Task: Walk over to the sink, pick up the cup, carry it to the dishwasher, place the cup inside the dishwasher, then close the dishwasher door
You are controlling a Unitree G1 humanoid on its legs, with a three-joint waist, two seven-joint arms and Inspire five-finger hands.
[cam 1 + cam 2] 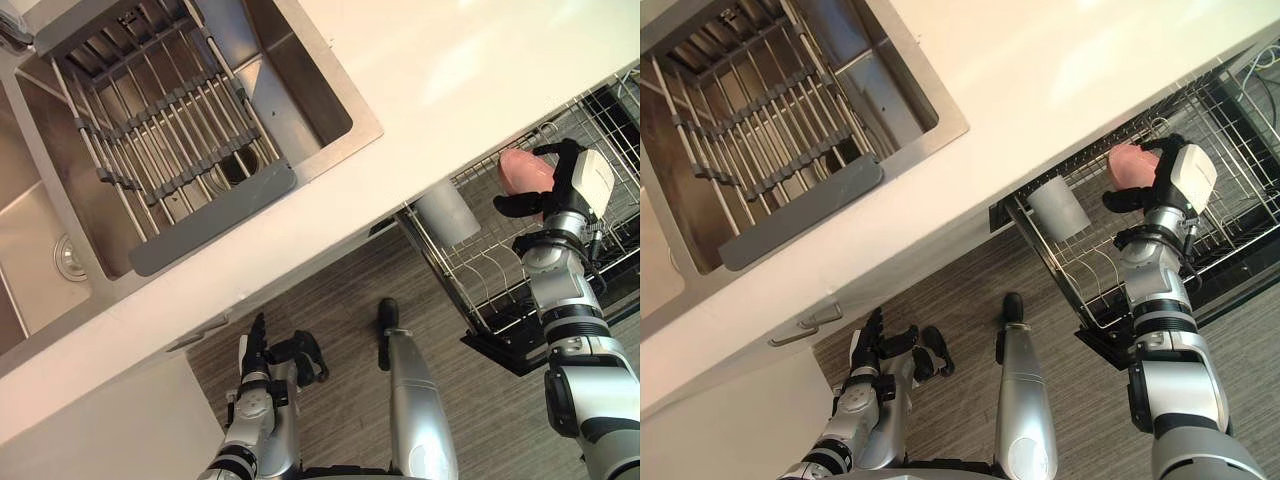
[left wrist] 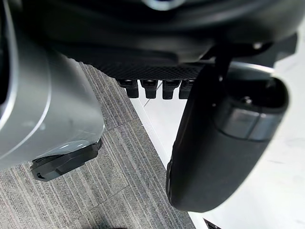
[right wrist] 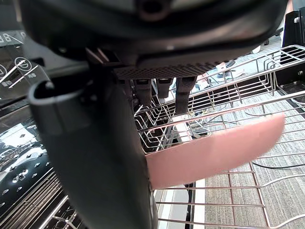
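While hovering over the dishwasher rack (image 1: 480, 270) | right hand (image 1: 570, 185) is gripping the pink cup (image 1: 522, 168); left hand (image 1: 262, 355) is hanging low, fingers loose

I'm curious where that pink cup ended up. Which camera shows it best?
The left eye view: the pink cup sits in the right robot hand over the dishwasher rack. The right eye view shows the same; the right wrist view catches its pink side very close.

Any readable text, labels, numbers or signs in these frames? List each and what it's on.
No legible words, brands or numbers anywhere.
Dark panel beside the right hand: white round symbols and a few characters, cut off and too blurred to read.
Pink cup, wire rack, sink: no markings visible.
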